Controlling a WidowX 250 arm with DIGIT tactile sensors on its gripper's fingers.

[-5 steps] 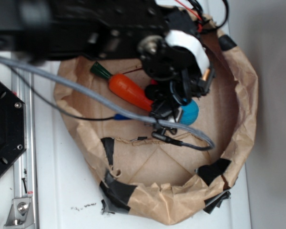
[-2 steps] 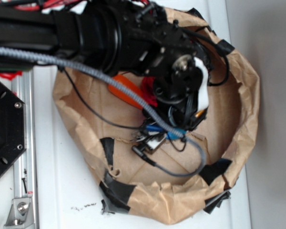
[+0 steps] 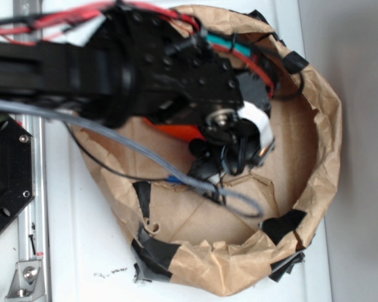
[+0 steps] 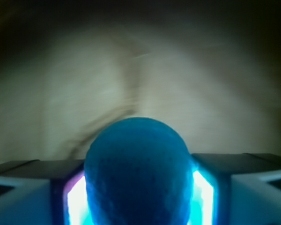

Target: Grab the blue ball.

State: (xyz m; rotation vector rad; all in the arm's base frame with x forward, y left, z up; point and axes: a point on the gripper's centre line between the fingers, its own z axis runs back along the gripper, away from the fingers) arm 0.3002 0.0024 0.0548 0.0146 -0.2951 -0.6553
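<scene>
In the wrist view we see the blue ball sitting squarely between the two fingers of the hand, filling the gap from side to side, with a bright glow at each edge where ball meets finger. The blurred brown paper lies beyond it. We judge the hand to be clenched on the ball, or very nearly so: both fingers appear to press its flanks, though we cannot tell how firm the hold is.

From the exterior view the arm stretches across the paper bag, whose rolled-down rim forms a shallow nest on the bench. The hand itself is down inside the nest, mostly lost under black hardware and cables, and the ball cannot be seen from this side. A strip of the orange toy carrot peeks out under the arm, just beside the hand; it is not between the fingers as far as the wrist view shows.

So we reckon the grab is made or nearly made. What is left is to confirm the hold, most plainly by raising the ball clear of the paper. Whether it rests on the paper or is lifted off it, we cannot tell.
</scene>
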